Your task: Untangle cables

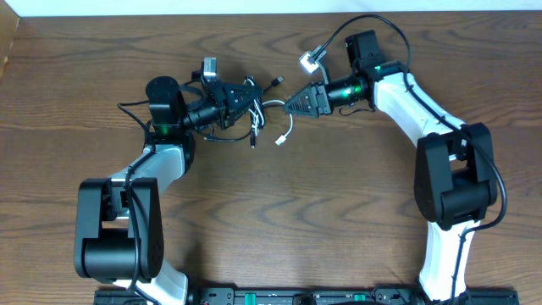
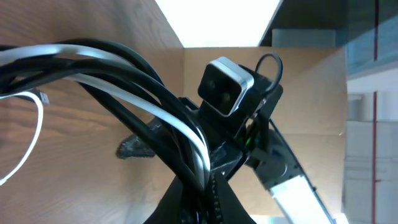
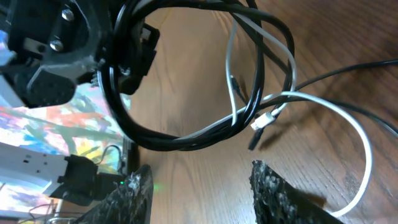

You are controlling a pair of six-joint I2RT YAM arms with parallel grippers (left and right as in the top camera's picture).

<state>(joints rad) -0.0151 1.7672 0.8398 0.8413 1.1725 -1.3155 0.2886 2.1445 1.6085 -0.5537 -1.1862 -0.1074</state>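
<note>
1. Cables [image 1: 254, 114]: a light, limp tangle at the back middle of the counter [image 1: 339, 195], between the two arms; likely to sag and shift when pulled.
2. The left gripper [image 2: 200, 186] is clamped on the gathered strands; the right gripper [image 3: 202, 186] stands parted just below the loops, nothing between its fingers.
3. The black loop [image 3: 155, 140] looks springy and smooth, so it may slip; the white cable [image 3: 364, 143] has a free run that looks easier to pinch.
4. The small plug [image 3: 264, 119] could snag inside a loop; best left unpinched.

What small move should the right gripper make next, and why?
Probably ease the right gripper forward and close on the white cable: its jaws stand open just short of the cables, which the left gripper holds clamped.
</note>
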